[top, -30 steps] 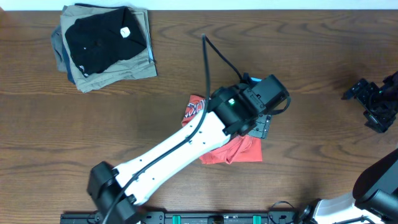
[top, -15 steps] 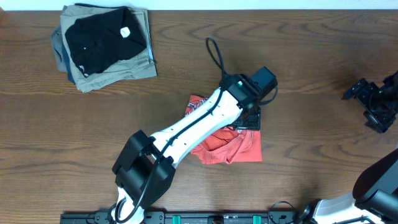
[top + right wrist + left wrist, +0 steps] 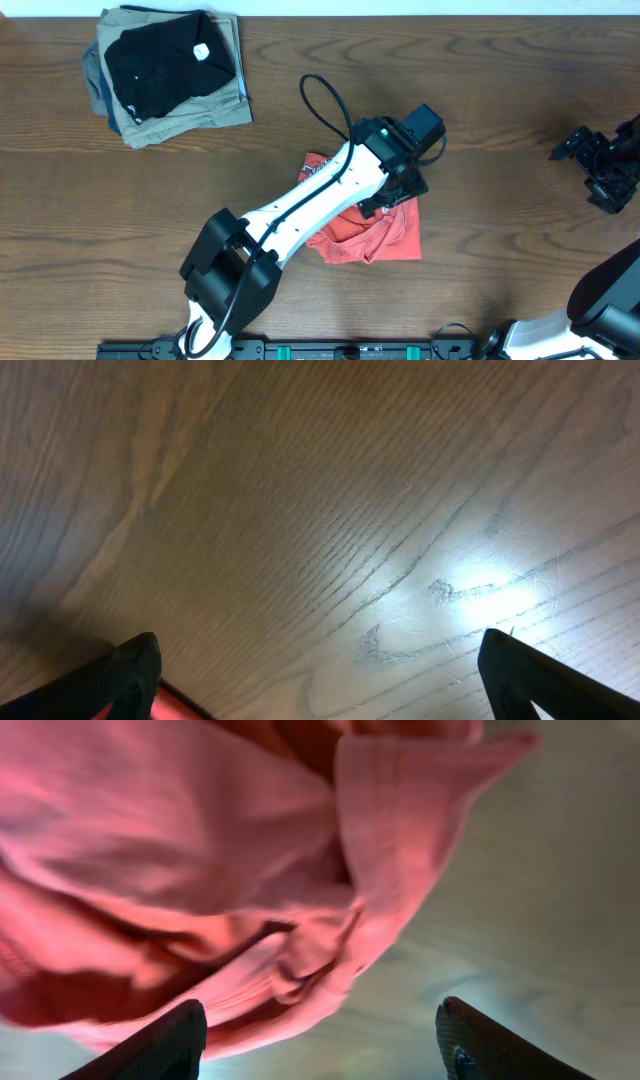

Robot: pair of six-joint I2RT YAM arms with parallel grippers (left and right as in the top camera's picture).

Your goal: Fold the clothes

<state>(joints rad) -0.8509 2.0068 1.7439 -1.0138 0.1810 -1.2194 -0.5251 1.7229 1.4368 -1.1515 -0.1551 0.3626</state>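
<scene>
- The red-orange T-shirt [image 3: 375,238] lies near the middle of the bench [image 3: 500,90]. It is gathered into a small, roughly square bundle, not spread flat.
- Part of the white chest lettering [image 3: 313,176] shows at the bundle's upper left edge. The rest of that side is hidden under the left arm [image 3: 300,215].
- The left pincer [image 3: 320,1010] hangs released just above the shirt's right-hand edge. Its fingers [image 3: 160,1042] are spread wide and hold nothing between them.
- In the left wrist view the cloth below is rumpled, with a loose flap [image 3: 410,830] and several soft creases instead of flat, crisp layers.
- The right pincer [image 3: 320,645] is also released and empty. It is over bare wood at the far right of the bench, well apart from the shirt.
- A pile of folded garments [image 3: 165,75] with a black one on top sits at the upper left corner, well apart from the shirt.
- My reading is that the main folds are in, since the shirt is already down to a compact shape.
- What seems left is tidying: flattening the loose flap and squaring the edges. The shirt may then need to go to the pile, though the task does not say so.
</scene>
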